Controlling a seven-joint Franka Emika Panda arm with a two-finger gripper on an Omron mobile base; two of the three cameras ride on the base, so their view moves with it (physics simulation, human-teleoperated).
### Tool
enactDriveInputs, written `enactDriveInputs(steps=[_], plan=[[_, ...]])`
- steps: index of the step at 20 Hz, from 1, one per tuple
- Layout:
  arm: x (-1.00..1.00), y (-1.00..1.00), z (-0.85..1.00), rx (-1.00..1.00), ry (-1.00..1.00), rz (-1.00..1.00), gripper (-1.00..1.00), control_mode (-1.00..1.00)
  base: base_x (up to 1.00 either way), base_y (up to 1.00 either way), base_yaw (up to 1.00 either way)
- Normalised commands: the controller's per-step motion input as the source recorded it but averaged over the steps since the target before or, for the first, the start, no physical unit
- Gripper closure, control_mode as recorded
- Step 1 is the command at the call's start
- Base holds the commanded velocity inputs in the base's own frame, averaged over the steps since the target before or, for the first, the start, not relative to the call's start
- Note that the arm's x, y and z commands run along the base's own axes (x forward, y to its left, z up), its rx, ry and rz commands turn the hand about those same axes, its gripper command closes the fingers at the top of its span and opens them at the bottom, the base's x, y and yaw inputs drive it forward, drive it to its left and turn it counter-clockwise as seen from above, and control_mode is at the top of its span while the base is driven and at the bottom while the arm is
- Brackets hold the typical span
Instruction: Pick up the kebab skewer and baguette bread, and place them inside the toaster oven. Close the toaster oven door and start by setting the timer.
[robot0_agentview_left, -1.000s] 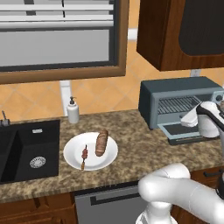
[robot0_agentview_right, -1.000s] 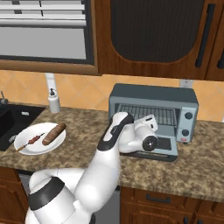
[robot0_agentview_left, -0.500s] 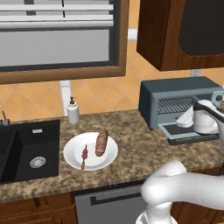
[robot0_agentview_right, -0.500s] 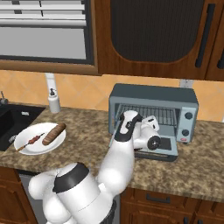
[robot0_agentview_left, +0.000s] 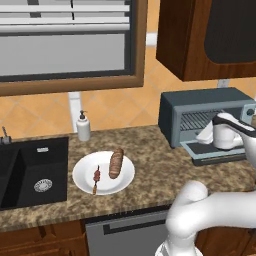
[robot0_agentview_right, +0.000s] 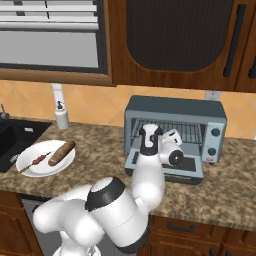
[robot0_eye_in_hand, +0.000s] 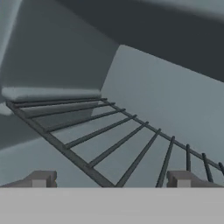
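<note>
The kebab skewer (robot0_agentview_left: 96, 177) (robot0_agentview_right: 37, 161) and the baguette bread (robot0_agentview_left: 116, 163) (robot0_agentview_right: 61, 153) lie side by side on a white plate (robot0_agentview_left: 83, 169) (robot0_agentview_right: 26, 168), far to the left of the arm. The blue-grey toaster oven (robot0_agentview_left: 200, 102) (robot0_agentview_right: 175, 107) stands at the right. Its toaster oven door (robot0_agentview_left: 220, 156) (robot0_agentview_right: 189, 173) is folded down flat on the counter. My gripper (robot0_agentview_left: 206, 133) (robot0_agentview_right: 171, 138) (robot0_eye_in_hand: 111, 179) hovers above that door at the oven's mouth, open and holding nothing. It looks in at the wire rack (robot0_eye_in_hand: 109, 131), which is bare.
A soap dispenser (robot0_agentview_left: 83, 127) (robot0_agentview_right: 62, 116) stands by the wall behind the plate. A black sink (robot0_agentview_left: 30, 170) (robot0_agentview_right: 10, 140) lies at the left end of the counter. Dark wood cabinets (robot0_agentview_left: 205, 35) hang above the oven. Two round knobs (robot0_agentview_right: 215, 133) sit on its right front.
The arm has swung and the hand has edged a little closer to the oven's mouth. The jaws stay open. The plate and food have not moved.
</note>
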Motion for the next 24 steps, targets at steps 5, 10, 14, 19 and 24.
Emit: enactDriveInputs(steps=[5,10,14,19,24], plan=[[0.34,0.00,-0.31,-0.12,0.00,0.00,-1.00,-1.00,0.00,0.00,0.00],[0.19,0.00,-0.35,-0.12,0.00,0.00,-1.00,-1.00,0.00,0.00,0.00],[0.03,-0.01,-0.41,-0.06,0.00,0.00,-1.00,-1.00,0.00,0.00,0.00],[0.24,-0.18,-0.28,0.02,0.01,0.00,-1.00,-1.00,0.00,0.00,0.00],[0.29,-0.25,-0.30,0.08,0.00,0.01,1.00,-1.00,0.00,0.00,0.00]])
